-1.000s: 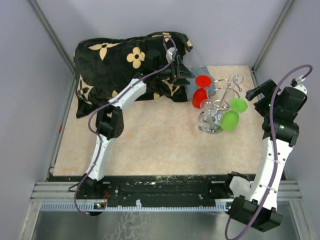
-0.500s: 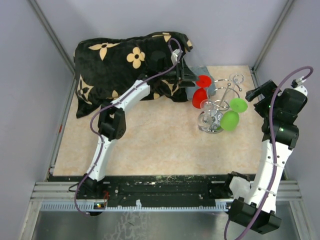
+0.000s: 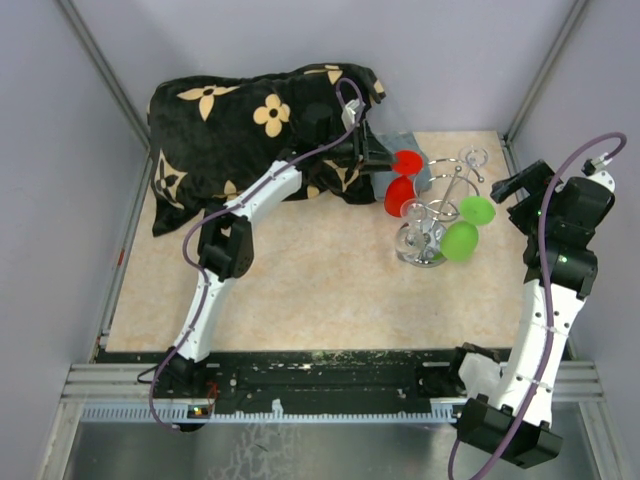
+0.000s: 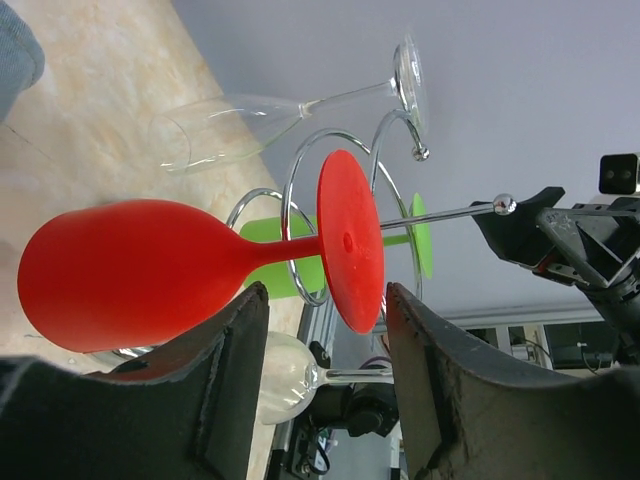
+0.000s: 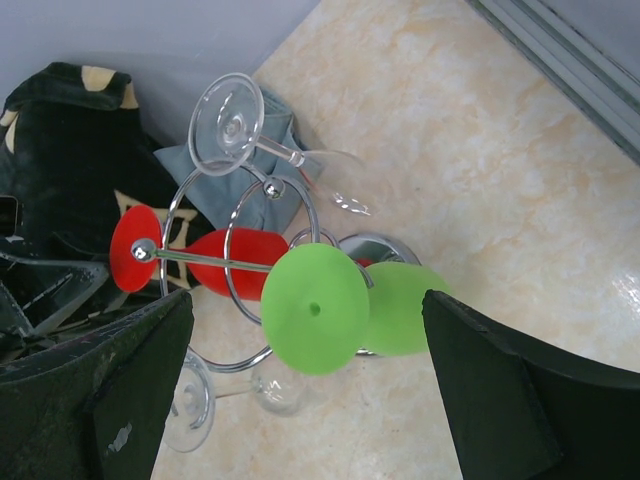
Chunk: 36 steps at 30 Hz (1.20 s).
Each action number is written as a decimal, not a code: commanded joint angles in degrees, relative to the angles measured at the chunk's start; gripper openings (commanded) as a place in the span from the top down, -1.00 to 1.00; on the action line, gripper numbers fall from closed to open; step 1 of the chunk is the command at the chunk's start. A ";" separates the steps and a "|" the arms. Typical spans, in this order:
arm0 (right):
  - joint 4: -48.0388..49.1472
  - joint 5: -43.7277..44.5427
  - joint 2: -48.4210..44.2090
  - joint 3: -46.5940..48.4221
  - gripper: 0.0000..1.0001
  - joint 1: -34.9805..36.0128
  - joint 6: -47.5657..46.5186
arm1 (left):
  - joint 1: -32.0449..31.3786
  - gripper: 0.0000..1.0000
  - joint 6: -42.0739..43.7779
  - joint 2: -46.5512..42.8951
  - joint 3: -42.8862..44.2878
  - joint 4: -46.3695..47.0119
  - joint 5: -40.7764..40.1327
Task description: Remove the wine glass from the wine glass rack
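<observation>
Four glasses hang on the wine glass rack (image 3: 422,256), which stands at about 2 o'clock from the middle of the table (image 3: 300,280). The red wine glass (image 4: 130,262) is on its 10 o'clock side and a green glass (image 3: 460,240) at 4 o'clock, with an upper clear glass (image 4: 225,130) and a lower clear glass (image 4: 288,375) between. The left gripper (image 4: 325,300) is about half open and closing, its fingers flanking the red glass's stem and foot without visibly touching. A wire loop of the rack sits beyond the red foot, so closing farther in could pinch wire along with the stem. Any pull would then likely drag the light rack over and spill the other glasses. The lower clear glass lies just beside one finger. A black flowered cloth (image 3: 230,120) and a blue-grey cloth (image 3: 408,142) crowd the rack's 10 o'clock side. The right gripper (image 3: 523,184), wide and empty, hovers at 3 o'clock, apart from the rack.
</observation>
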 commanded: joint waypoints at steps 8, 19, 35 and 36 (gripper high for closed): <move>4.31 -1.02 -0.31 -1.20 -0.93 -0.07 1.14 | -0.26 0.28 -0.64 1.41 3.11 1.57 -1.87; 4.71 -0.56 -0.74 -2.64 -0.93 -0.07 1.42 | -0.25 0.88 -2.58 0.92 2.92 1.93 -1.38; 5.06 -0.51 -1.71 -4.47 -0.93 -0.07 1.57 | -0.25 1.00 -7.27 -4.30 1.57 -2.59 -4.11; 4.96 -0.47 -1.78 -4.49 -0.93 -0.07 1.58 | -0.25 1.00 -7.53 -4.49 1.40 -3.13 -4.56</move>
